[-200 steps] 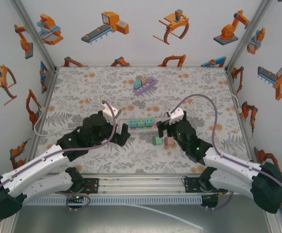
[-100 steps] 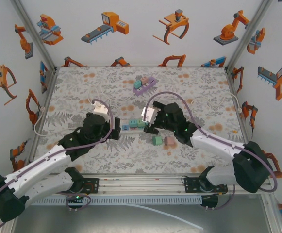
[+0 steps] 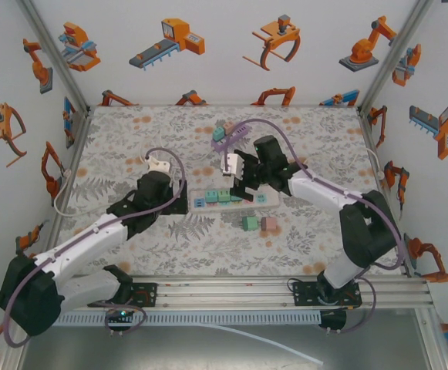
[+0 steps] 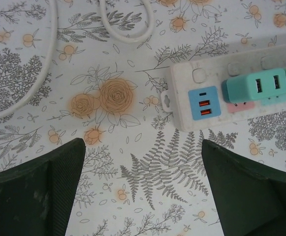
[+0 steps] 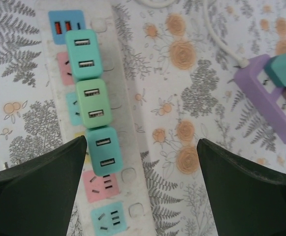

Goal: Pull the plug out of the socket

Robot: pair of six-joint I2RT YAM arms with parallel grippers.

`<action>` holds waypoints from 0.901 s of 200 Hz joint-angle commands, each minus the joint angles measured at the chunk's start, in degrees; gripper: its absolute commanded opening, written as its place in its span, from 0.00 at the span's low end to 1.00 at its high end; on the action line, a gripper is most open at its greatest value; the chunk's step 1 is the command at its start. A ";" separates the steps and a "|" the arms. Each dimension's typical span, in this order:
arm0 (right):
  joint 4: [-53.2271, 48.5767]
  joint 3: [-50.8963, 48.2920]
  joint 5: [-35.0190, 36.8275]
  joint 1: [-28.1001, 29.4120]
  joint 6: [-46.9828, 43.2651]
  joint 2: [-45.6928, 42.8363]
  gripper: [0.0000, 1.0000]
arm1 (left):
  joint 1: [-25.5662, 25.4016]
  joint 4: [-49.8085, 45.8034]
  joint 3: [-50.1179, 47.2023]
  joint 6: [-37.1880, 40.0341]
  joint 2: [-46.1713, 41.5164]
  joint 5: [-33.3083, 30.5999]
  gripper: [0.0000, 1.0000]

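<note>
Both arms have shifted over the last second. The left tool (image 4: 143,142) has slid away from the near edge of the white plastic power strip (image 3: 264,197) and now sits off its left end. The right tool (image 5: 142,140) has left the two loose cube adapters on the near part of the floral tabletop (image 3: 131,154) — one green (image 3: 249,223), one pink (image 3: 269,224) — and swung round to reach over the strip from the far right. The strip lies where it lay.

Both tools stand wide open, with nothing between their fingers.

The three mint-green cube plug adapters (image 5: 93,104) sit in the strip in a tight row, side against side, each with two USB slots on its top face. In the right wrist view the row runs straight away from the right tool. The nearest, more teal cube is just beside one finger (image 5: 39,191). Beyond the farthest cube is a blue USB panel (image 5: 66,24), and closer to the tool are a free pink socket (image 5: 101,184) and a free blue one (image 5: 108,216).

Ahead and to the right of the left tool lies the strip's end. A white cable (image 4: 44,64) curves over the tabletop ahead of it to the left.

A purple power strip (image 5: 266,105) lies ahead and to the right of the right tool, with a teal plug (image 5: 285,66) on it.
</note>
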 commanded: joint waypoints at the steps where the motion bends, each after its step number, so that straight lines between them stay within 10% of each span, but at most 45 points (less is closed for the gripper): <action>1: -6.28 2.88 -5.03 -0.56 -3.10 1.82 0.81 | 0.93 3.29 2.94 -1.95 2.78 4.03 0.91; 180: -14.26 7.43 -5.83 -1.00 -7.39 8.15 0.43 | 1.83 6.40 7.42 -4.99 20.84 9.22 0.74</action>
